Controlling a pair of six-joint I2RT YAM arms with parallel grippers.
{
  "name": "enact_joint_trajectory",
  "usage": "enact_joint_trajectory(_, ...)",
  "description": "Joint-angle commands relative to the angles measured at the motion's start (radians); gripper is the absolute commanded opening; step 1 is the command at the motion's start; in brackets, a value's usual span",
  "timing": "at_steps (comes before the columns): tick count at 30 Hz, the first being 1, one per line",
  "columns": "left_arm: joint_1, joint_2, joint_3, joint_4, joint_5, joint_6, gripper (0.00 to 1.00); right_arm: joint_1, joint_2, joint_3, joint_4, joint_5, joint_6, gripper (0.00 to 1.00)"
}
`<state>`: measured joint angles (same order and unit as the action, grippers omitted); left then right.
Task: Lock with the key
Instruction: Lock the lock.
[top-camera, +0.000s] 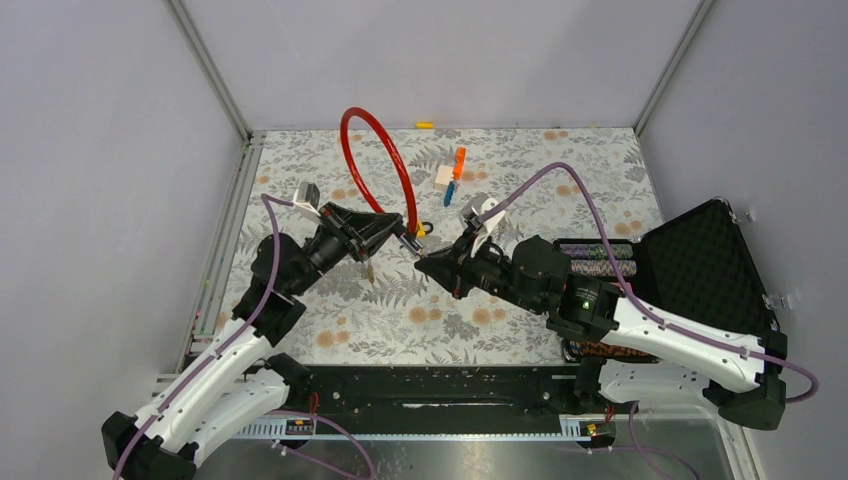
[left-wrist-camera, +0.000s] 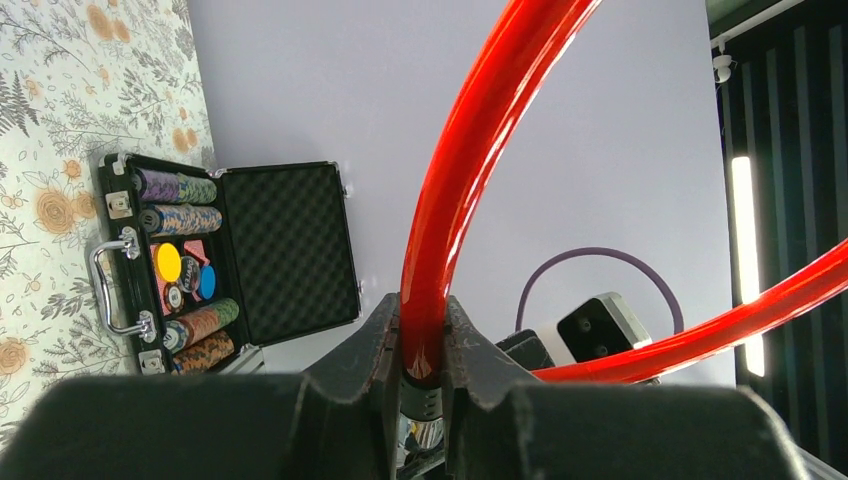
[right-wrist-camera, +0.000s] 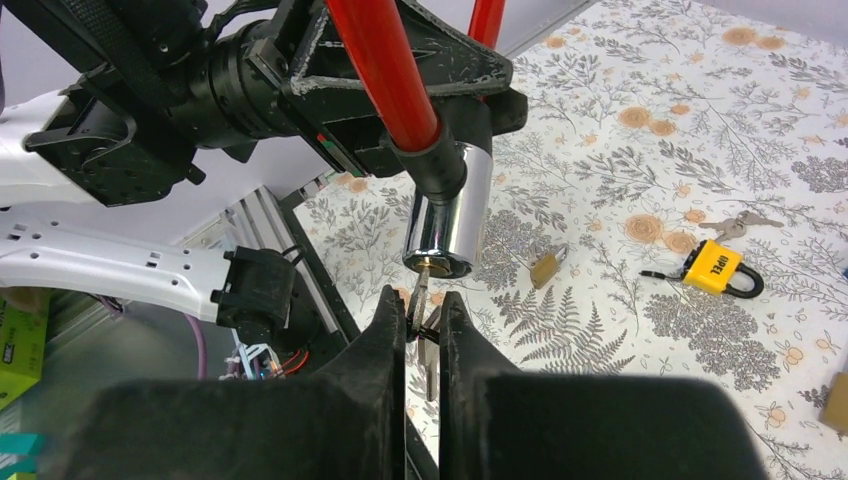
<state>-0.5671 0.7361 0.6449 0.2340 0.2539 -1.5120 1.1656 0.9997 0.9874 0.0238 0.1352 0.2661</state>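
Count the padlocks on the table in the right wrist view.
2: a yellow padlock at the right, a small brass padlock left of it. Others may be hidden or cut off.

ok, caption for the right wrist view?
Right gripper holds small silver key at chrome cylinder of red cable lock.

Floral table (top-camera: 380, 320), yellow padlock (right-wrist-camera: 714, 269), chip case (top-camera: 700, 265)

The open chip case (top-camera: 700, 262) blocks the worktop's (top-camera: 596, 168) right edge, the raised red cable loop (top-camera: 372, 150) its middle; the far right corner lies open.
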Motion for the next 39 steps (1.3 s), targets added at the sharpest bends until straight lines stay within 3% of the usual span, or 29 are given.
enact_joint_trajectory(1,0.003,-0.036,0.078,0.063,-0.029,-0.004,0.00,0.008,0.004,0.048,-0.017,0.011,-0.061,0.00)
enact_joint_trajectory(11,0.004,-0.014,0.171,-0.096,-0.045,0.060,0.00,0.013,0.032,0.039,-0.088,0.095,-0.432,0.00)
enact_joint_trajectory(20,0.005,-0.022,0.210,-0.184,-0.098,0.094,0.00,0.037,0.030,0.040,-0.035,0.206,-0.620,0.00)
enact_joint_trajectory(30,0.004,-0.036,0.168,-0.145,-0.131,0.093,0.00,0.078,-0.004,0.037,-0.049,0.205,-0.705,0.00)
enact_joint_trajectory(39,0.027,-0.053,0.137,-0.082,-0.136,0.108,0.00,0.077,-0.089,0.086,-0.278,0.002,-0.573,0.00)
